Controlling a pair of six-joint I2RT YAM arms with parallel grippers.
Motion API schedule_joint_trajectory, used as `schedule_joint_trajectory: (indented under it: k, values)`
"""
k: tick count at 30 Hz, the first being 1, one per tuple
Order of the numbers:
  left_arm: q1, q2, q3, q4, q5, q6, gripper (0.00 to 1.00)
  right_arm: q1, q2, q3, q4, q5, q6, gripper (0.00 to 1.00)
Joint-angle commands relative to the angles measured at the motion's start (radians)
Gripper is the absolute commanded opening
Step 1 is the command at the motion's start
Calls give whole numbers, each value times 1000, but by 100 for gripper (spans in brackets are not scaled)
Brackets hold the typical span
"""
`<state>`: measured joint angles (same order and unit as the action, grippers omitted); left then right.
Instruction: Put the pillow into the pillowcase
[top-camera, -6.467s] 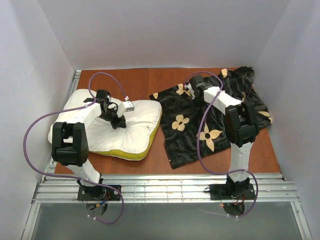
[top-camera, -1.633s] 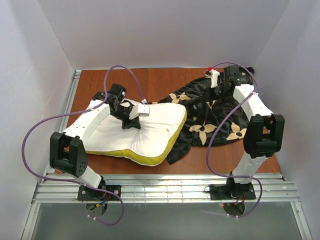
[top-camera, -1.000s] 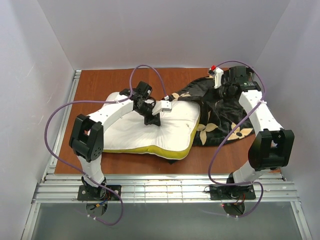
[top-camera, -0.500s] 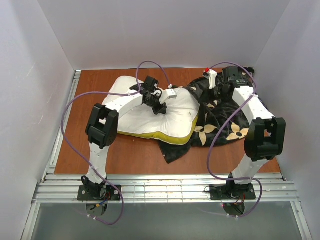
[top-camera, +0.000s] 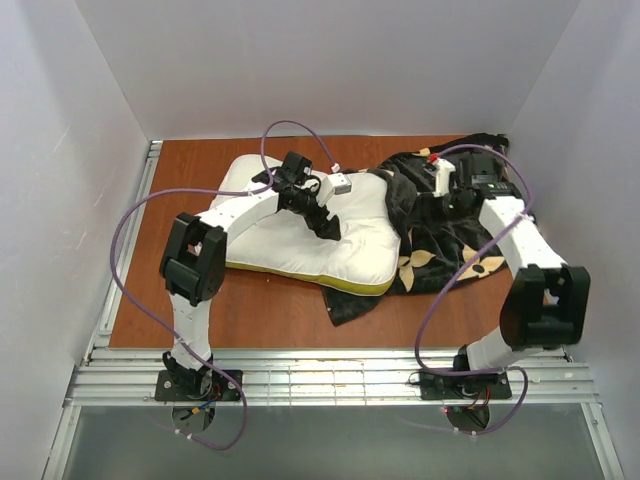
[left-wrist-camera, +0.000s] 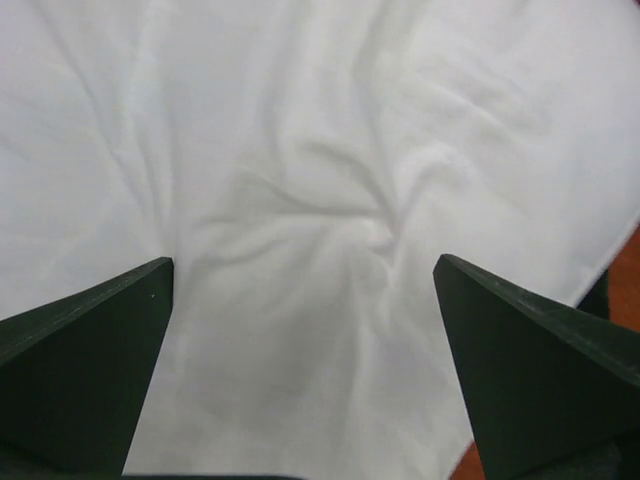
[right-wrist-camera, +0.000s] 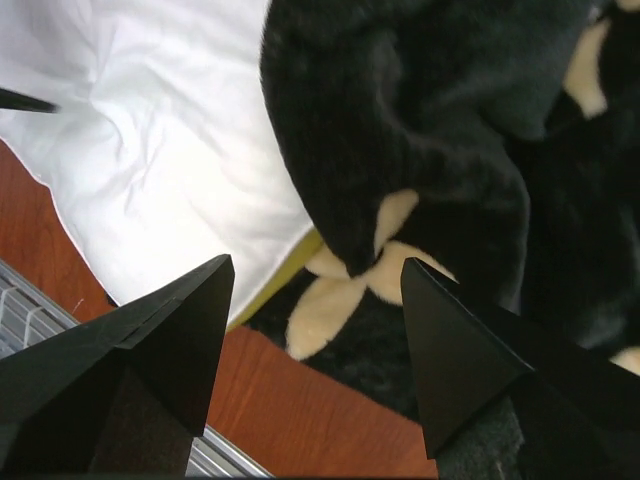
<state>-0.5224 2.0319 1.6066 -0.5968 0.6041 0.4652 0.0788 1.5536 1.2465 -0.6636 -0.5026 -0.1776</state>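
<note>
Left tool (left-wrist-camera: 302, 262) is spread wide, sitting on the pillow (top-camera: 290, 245), nothing pinched. Right tool (right-wrist-camera: 316, 262) is wide open too, empty, over the bunched-up pillowcase (top-camera: 455, 235). Pillow's right end overlaps the pillowcase mid-tabletop (top-camera: 200, 170).

No writing, number, label or brand mark can be read in any of the views. The pillowcase (right-wrist-camera: 400, 130) bears only a printed pattern of tan flowers, and the pillow (top-camera: 300, 245) is white cloth with a yellow edge.
</note>
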Motion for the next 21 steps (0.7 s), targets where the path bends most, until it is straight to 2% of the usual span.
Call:
schedule_joint_trajectory:
  k: [1,4,7,8,11,17,19,21]
  values:
    - [-16,-235,-66,-86,56,266,98,-25,-140,-85,-11,42,35,63]
    - [-88,-297,-163,-97,-15,389,98,-25,-165,-186,-10,9,69,60]
    - [-200,-343,-308,18,-131,427,98,-33,-164,-258,-1,-16,75,58]
    - [-226,-351,-339,108,-163,434,98,-45,-164,-271,-1,-17,73,58]
    - [-310,-334,-401,219,-242,460,98,-92,-156,-268,-7,-39,72,58]
    - [-404,-248,-451,465,-461,444,98,-142,-161,-291,-21,-91,58,70]
    - [-415,-205,-445,466,-478,426,98,-142,-171,-298,-21,-88,55,70]
    - [-410,-181,-418,450,-477,376,73,-142,-173,-298,-21,-74,53,70]
